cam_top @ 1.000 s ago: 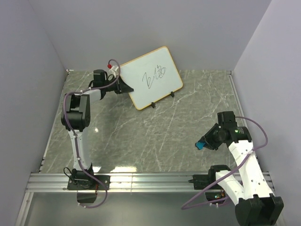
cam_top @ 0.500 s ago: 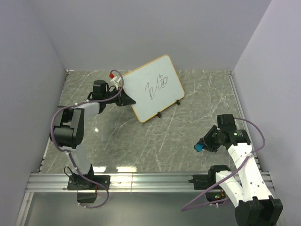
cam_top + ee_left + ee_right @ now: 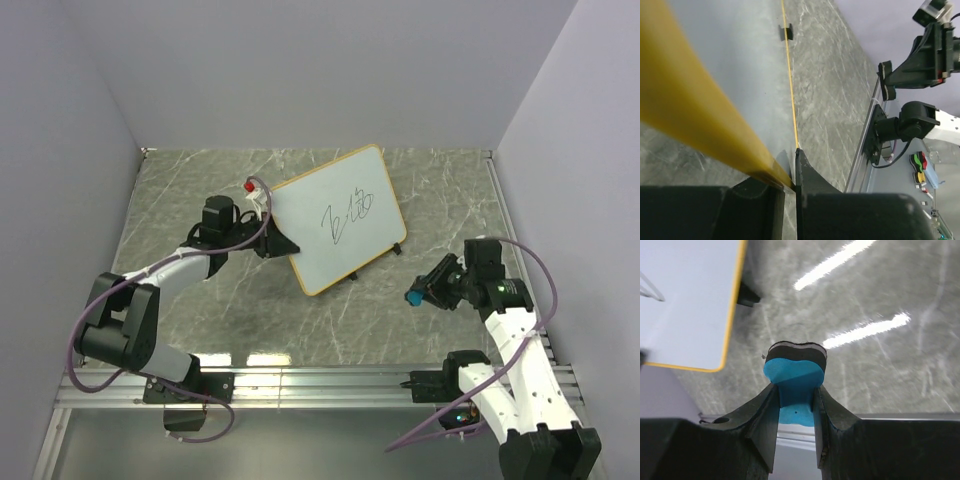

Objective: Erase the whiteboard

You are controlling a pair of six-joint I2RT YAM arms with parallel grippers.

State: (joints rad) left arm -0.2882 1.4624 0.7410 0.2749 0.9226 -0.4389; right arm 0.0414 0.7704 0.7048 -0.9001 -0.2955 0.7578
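The left gripper [image 3: 281, 246] is closed narrowly on the left orange frame edge of the whiteboard [image 3: 340, 222], which sits tilted over the middle of the grey marbled desk [image 3: 250, 310] with a black scribble [image 3: 348, 214] on its face. The right gripper [image 3: 417, 296] is pinched onto a blue eraser [image 3: 795, 371] with its black felt end protruding, near the board's right corner but apart from it.

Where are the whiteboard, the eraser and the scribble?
whiteboard [image 3: 316, 250], top view, bare white face
eraser [image 3: 795, 371], right wrist view, blue foam face
scribble [image 3: 350, 214], top view, middle of the ink
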